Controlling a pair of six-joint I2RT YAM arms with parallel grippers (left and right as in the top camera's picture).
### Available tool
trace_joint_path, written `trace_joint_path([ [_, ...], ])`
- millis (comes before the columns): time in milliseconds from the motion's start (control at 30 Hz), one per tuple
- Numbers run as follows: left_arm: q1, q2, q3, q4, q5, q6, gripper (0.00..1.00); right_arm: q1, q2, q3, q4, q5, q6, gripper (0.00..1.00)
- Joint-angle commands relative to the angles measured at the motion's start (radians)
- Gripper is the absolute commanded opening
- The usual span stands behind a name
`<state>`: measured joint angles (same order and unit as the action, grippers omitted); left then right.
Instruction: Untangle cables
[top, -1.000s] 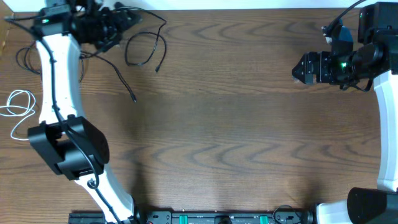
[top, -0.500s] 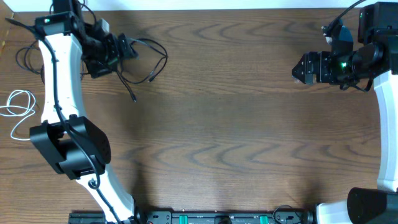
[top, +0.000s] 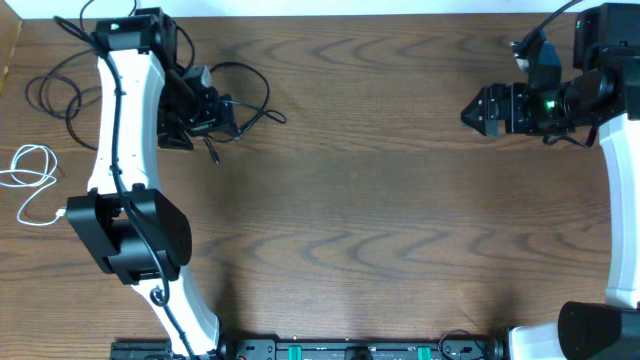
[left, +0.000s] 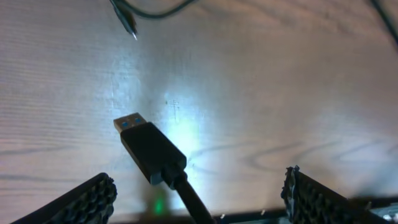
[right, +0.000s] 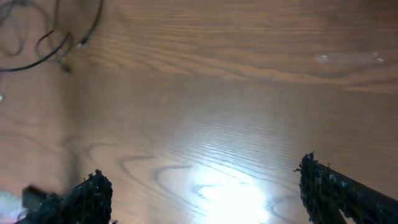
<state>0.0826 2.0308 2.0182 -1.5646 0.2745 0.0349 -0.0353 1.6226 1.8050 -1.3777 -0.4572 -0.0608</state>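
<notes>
The job looks barely started. The white cable (top: 35, 182) lies in its own loose loop at the left edge of the desk (top: 380, 220), well apart from the others, so it seems free already. The black cables (top: 250, 100) are bunched in overlapping loops at the far left corner, some on each side of the left arm, and these are what is left to separate. The left gripper (left: 198, 186) hangs low over that bunch with its jaws spread wide and gripping nothing. A black USB plug (left: 148, 149) hangs in the air well above the desk between them, touching neither one, its cord running back toward the wrist. A smaller plug end (left: 129, 23) lies farther ahead. The right gripper (right: 204, 174) hovers over bare wood at the far right, well apart from every cable, jaws also wide and empty.
</notes>
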Motion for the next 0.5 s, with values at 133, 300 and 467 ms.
trace_joint_path([
  [133, -0.030, 0.002, -0.004, -0.055, 0.225, 0.303, 0.87, 0.153, 0.005, -0.037, 0.138, -0.159, -0.089, 0.96],
  [300, -0.030, 0.002, -0.004, -0.101, 0.377, 0.462, 0.87, 0.311, 0.038, -0.065, 0.312, -0.151, -0.086, 0.98],
  [467, -0.030, 0.002, -0.004, -0.125, 0.375, 0.470, 0.87, 0.451, 0.123, -0.066, 0.471, -0.103, -0.086, 0.97],
])
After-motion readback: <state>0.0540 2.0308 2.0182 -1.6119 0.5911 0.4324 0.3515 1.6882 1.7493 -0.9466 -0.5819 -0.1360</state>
